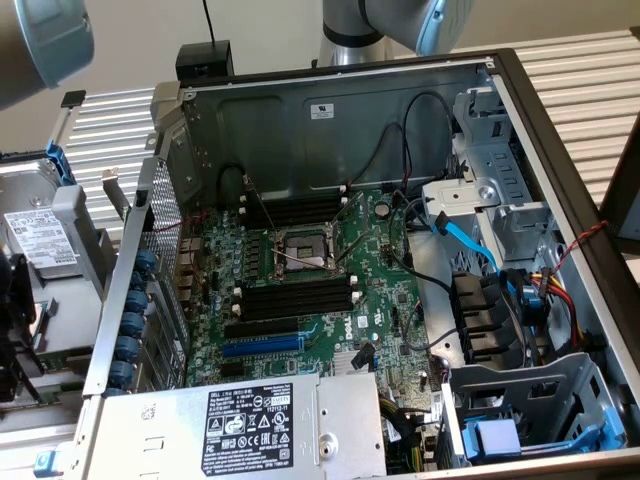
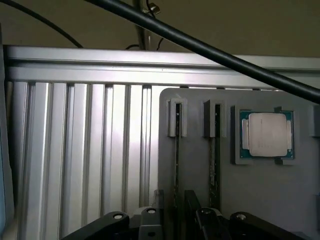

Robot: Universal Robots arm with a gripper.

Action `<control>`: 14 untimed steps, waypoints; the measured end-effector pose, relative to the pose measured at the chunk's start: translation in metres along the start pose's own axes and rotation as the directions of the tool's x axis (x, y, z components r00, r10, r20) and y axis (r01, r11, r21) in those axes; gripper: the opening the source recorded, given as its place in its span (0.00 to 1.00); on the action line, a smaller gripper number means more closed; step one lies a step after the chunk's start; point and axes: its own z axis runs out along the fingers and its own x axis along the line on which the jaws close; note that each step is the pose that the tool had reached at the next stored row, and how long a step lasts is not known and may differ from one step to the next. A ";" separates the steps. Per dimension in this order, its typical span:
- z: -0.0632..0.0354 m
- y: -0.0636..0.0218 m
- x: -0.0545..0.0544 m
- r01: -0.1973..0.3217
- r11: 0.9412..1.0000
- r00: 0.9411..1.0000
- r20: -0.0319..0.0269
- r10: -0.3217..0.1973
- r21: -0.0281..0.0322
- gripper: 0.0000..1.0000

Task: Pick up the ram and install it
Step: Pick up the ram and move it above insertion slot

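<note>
- the ram [image 2: 177, 165] is standing on edge in a slot of a grey holder [image 2: 260, 200], in the slot closest to the holder's edge where it meets the ribbed table
- a second stick [image 2: 216, 160] sits in the next slot over, and past that there's a CPU [image 2: 267, 134] lying flat in its own square pocket
- gripper [image 2: 177, 220] is right over the near end of the ram with its fingers [image 2: 150, 220] only slightly apart, one on each side of the stick. It's not clamping anything, and I can't tell if a pad is brushing the board
- the table [image 2: 75, 150] is ribbed aluminium profile, and a thick black cable [image 2: 225, 57] cuts diagonally across the wrist view
- in the exterior view, an opened computer case [image 1: 330, 120] lies on the same kind of ribbed top, with the motherboard [image 1: 390, 300] facing up
- black memory slots [image 1: 295, 298] run on either side of the CPU socket [image 1: 303, 250], with a blue expansion slot [image 1: 262, 345] next to them towards the power supply [image 1: 250, 425]
- plain beige wall [image 1: 120, 40] behind, and the arm [image 1: 380, 20] is up past the case's far edge
</note>
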 end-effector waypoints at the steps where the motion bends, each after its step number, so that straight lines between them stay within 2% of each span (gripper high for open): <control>1: 0.0002 -0.0001 -0.001 0.000 1.000 1.000 0.000 0.000 0.000 0.31; 14: 0.0122 -0.0015 -0.005 0.000 1.000 1.000 0.000 0.000 0.000 0.31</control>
